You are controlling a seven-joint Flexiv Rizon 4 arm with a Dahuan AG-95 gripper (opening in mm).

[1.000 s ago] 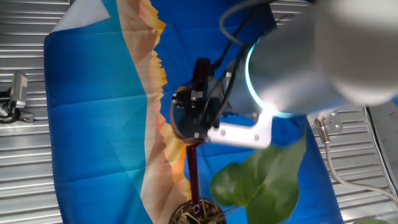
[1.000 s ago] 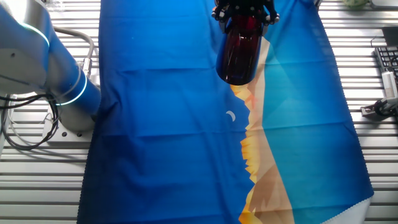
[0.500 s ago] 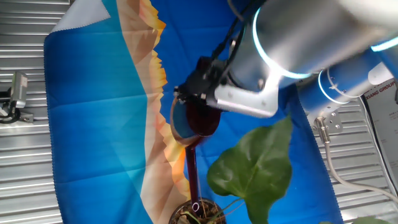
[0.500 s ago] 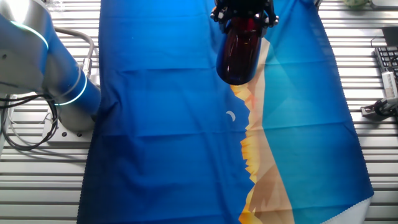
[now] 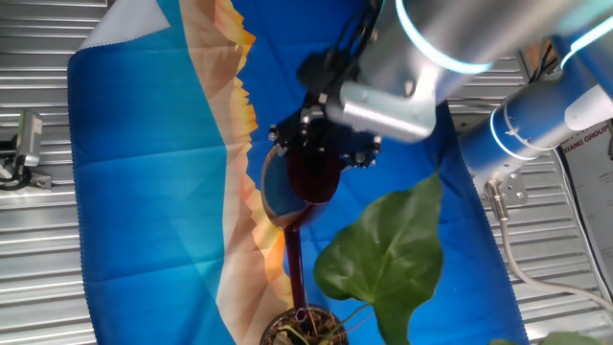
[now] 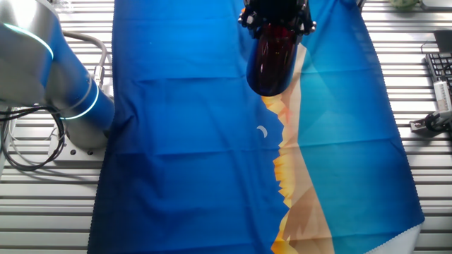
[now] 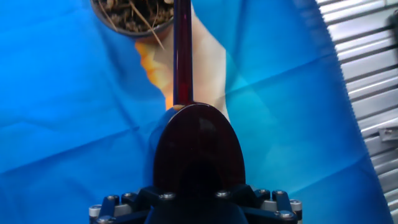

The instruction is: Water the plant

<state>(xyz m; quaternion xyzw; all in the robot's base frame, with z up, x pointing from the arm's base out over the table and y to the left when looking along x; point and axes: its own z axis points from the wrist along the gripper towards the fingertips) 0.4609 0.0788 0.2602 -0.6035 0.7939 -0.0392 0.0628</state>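
Note:
My gripper (image 5: 321,144) is shut on the dark red watering can (image 5: 308,182). The can hangs above the blue cloth, and its long spout (image 5: 293,273) points down to the plant's pot (image 5: 305,329) at the bottom edge. A big green leaf (image 5: 383,259) of the plant stands right of the spout. In the hand view the can's body (image 7: 198,146) fills the lower middle; its spout (image 7: 182,50) runs up over the pot of soil (image 7: 134,15). The other fixed view shows the gripper (image 6: 276,13) holding the can (image 6: 272,60) at the top; the plant is out of that view.
A blue and orange cloth (image 6: 212,141) covers the slatted metal table (image 5: 38,249). The arm's base (image 6: 63,92) stands at the left in the other fixed view. A metal clamp (image 5: 24,149) lies at the left edge, a cable (image 5: 512,249) at the right.
The arm has turned but hardly shifted the gripper, and the leaf is still cut off at the bottom edge. The can stays over the same spot with its spout at the pot.

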